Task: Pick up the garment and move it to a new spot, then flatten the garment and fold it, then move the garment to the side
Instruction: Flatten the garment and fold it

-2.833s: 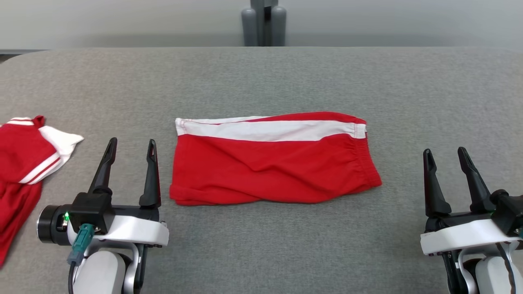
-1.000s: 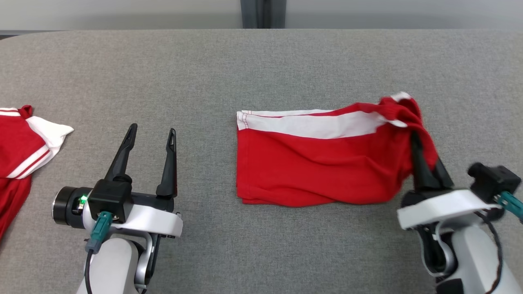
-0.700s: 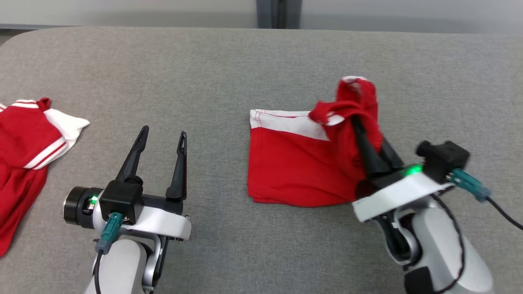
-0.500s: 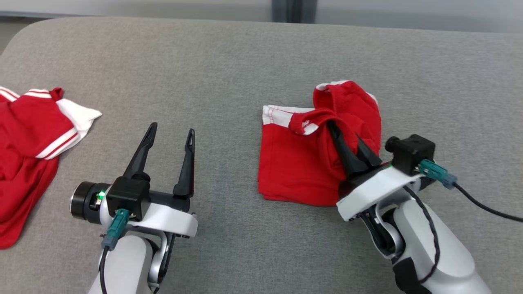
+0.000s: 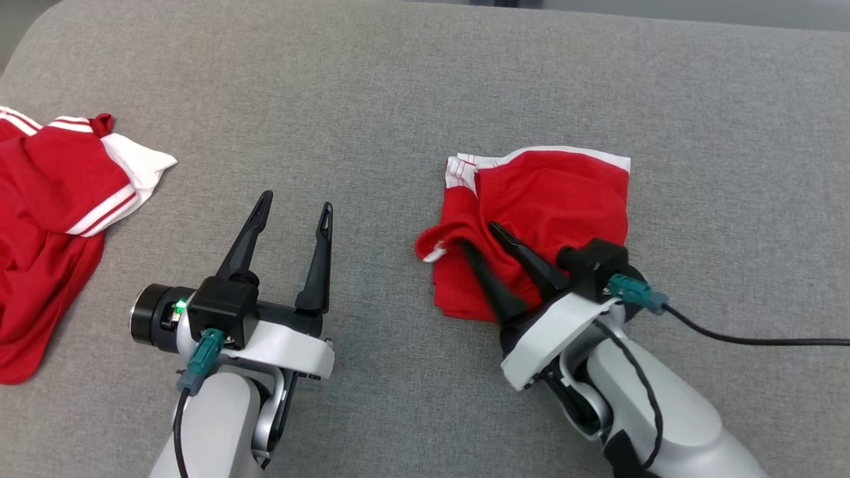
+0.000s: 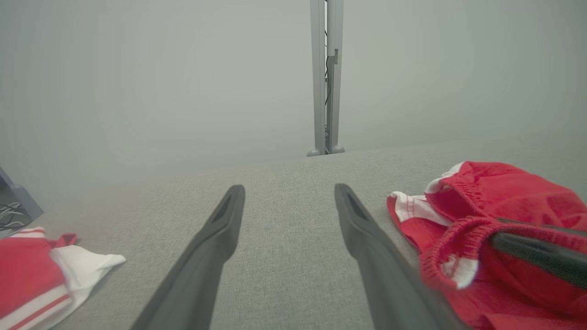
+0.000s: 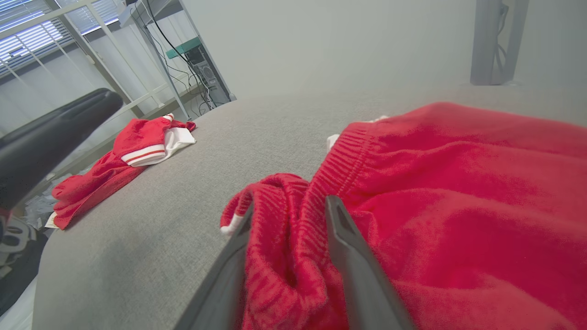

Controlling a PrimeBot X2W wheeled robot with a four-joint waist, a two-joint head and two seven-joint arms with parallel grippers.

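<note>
The garment (image 5: 558, 192) is a pair of red shorts with a white stripe, lying folded in half on the grey table (image 5: 372, 99) right of centre. My right gripper (image 5: 478, 236) rests low on its front left part. Its fingers stand apart, and the bunched elastic waistband (image 7: 275, 192) lies loosely between them, so the gripper is open. My left gripper (image 5: 295, 201) hovers open over bare table, to the left of the garment and apart from it, with nothing between its fingers. The left wrist view has the garment (image 6: 504, 192) at the right, behind a right finger (image 6: 536, 256).
A second red and white garment (image 5: 53, 199) lies crumpled at the table's left edge, also visible in the right wrist view (image 7: 133, 146). A grey post (image 6: 325, 78) stands behind the table's far edge. Bare grey table surrounds the shorts.
My right gripper has carried the garment's right end over to the left, doubling the shorts, and its jaws have parted. The head camera has tilted down. The left gripper stays open.
</note>
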